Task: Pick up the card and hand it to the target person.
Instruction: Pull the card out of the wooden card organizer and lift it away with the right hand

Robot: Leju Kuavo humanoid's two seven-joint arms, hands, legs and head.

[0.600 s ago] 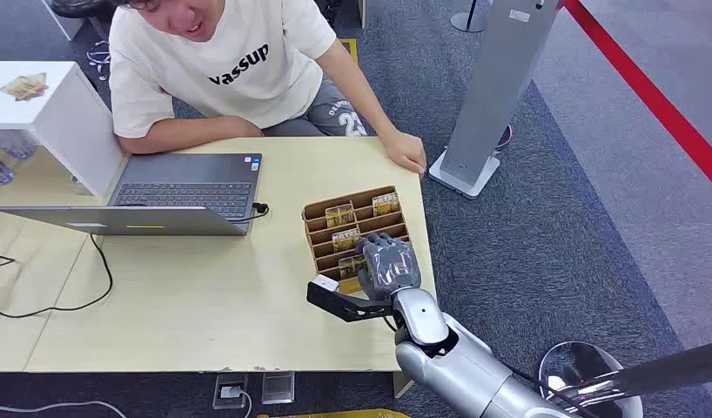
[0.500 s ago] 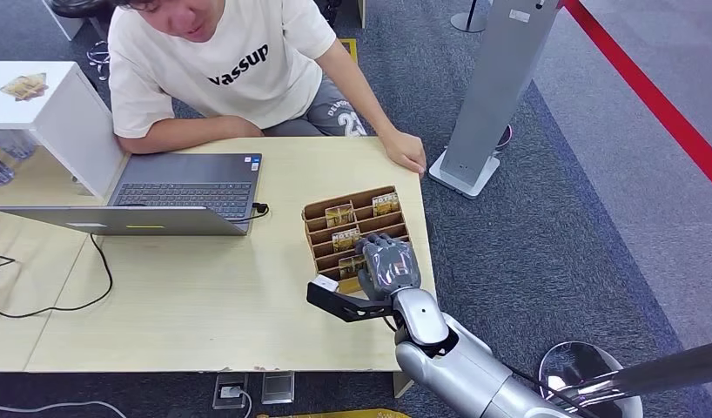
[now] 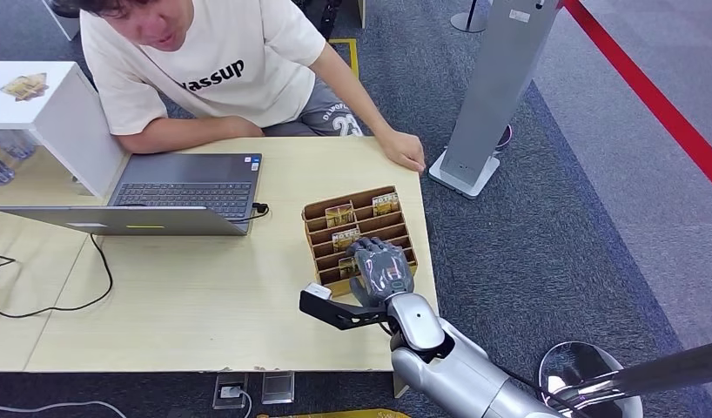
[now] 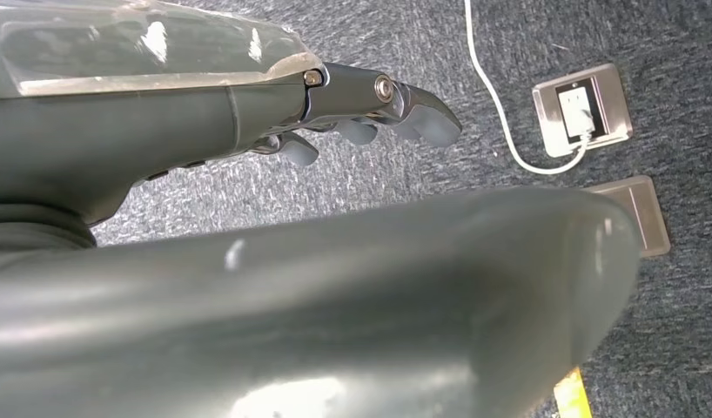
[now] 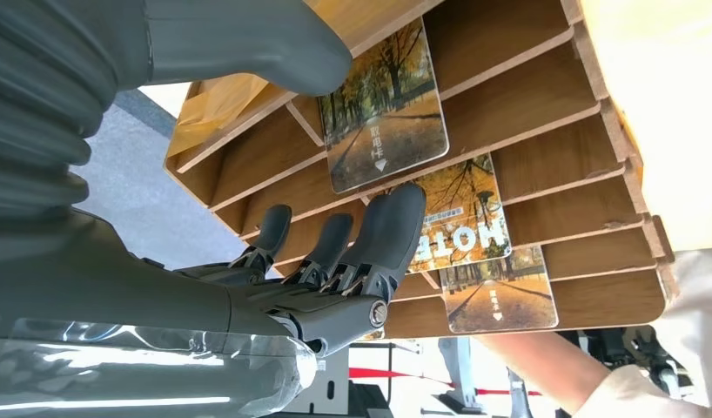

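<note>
**A:** Start from the head view. Where is the right hand (image 3: 383, 272)?

**B:** Over the near rows of the wooden card rack (image 3: 318, 212), on the tan desk (image 3: 204, 296). Its fingers reach into the slots, toward the person (image 3: 204, 70) seated on the rack's far side. A card (image 3: 345, 239) stands in the slot just beyond the fingertips, and two more sit in the rack's farthest rows.

**A:** Is anything in its grasp?

**B:** I cannot tell from here; the back of the hand covers the fingers.

**A:** And the left wrist view?

**B:** The left hand (image 4: 361, 104) hangs over grey carpet, well away from the rack, fingers loosely curled with nothing in them. The right hand is plainly the nearer one.

**A:** The right wrist view, then.

**B:** The fingertips (image 5: 396, 213) reach past the nearest card, thumb held apart above the rack's near edge. Nothing is pinched yet. The card's face runs along its slot, parallel to the rack's dividers, so I judge the thumb must close onto its near face.

**A:** What differs from half a second ago?

**B:** The hand has shifted slightly left over the rack, and the person has leaned sideways.
</note>
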